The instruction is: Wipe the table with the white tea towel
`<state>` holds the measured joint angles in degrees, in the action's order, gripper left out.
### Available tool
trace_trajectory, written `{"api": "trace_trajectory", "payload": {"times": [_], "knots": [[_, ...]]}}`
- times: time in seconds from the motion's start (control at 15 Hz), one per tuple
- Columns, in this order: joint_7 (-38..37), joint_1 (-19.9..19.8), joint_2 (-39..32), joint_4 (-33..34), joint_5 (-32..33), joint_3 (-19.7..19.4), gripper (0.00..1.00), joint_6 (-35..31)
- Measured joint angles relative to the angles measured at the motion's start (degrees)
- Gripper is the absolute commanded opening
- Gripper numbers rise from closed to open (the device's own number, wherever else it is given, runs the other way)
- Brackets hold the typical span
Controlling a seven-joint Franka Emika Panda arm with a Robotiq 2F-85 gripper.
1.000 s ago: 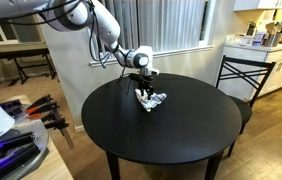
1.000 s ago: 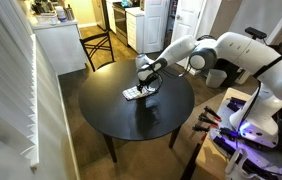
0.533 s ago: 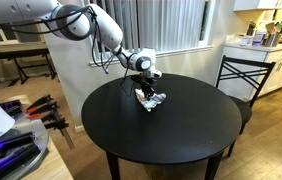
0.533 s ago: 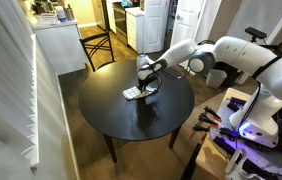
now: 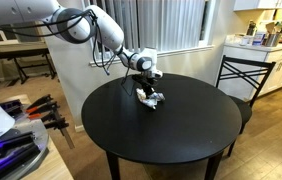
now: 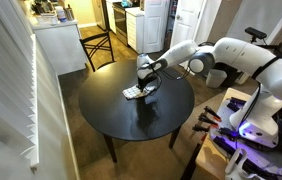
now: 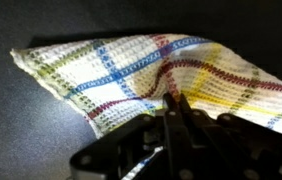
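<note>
Jaws drawn together on a fold of the white tea towel [image 7: 131,65]. My gripper [image 7: 176,112] enters from the bottom of the wrist view, and the two fingers [image 7: 186,125] meet in the middle of the cloth with no gap visible between them.

Cloth: white ground, checked with blue, red, yellow and green stripes. From the pinch it fans away from me, up and out to both sides. One corner reaches far left and the other side runs off the right edge of the wrist view. It lies against the dark table [image 7: 21,130].

In both exterior views the gripper [image 5: 148,88] [image 6: 145,82] points down over the round black table [image 5: 171,135] [image 6: 131,125]. The towel [image 5: 154,100] [image 6: 133,93] is bunched directly beneath it, touching the tabletop. It sits in from the rim, on the half of the table nearest my arm.

A black chair [image 5: 243,72] stands at the table's edge, well apart from the towel.
</note>
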<state>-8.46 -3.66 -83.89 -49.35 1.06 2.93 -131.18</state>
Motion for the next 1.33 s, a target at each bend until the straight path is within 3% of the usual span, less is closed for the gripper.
{"api": "trace_trajectory", "payload": {"times": [0.2, 0.53, 0.73, 1.0, 1.33], "knots": [[0.07, 3.02, 0.02, 2.92, 0.00, 0.31, 0.01, 2.98], [1.36, 12.74, 0.05, 7.11, 0.00, 1.70, 0.01, 9.14], [2.74, 16.07, -0.07, 7.19, 0.00, 1.76, 0.01, 11.98], [2.89, 14.43, -0.62, 6.88, 0.00, -0.10, 0.01, 12.77], [2.24, 4.40, -1.20, 6.82, -2.43, -2.08, 0.01, 10.59]]}}
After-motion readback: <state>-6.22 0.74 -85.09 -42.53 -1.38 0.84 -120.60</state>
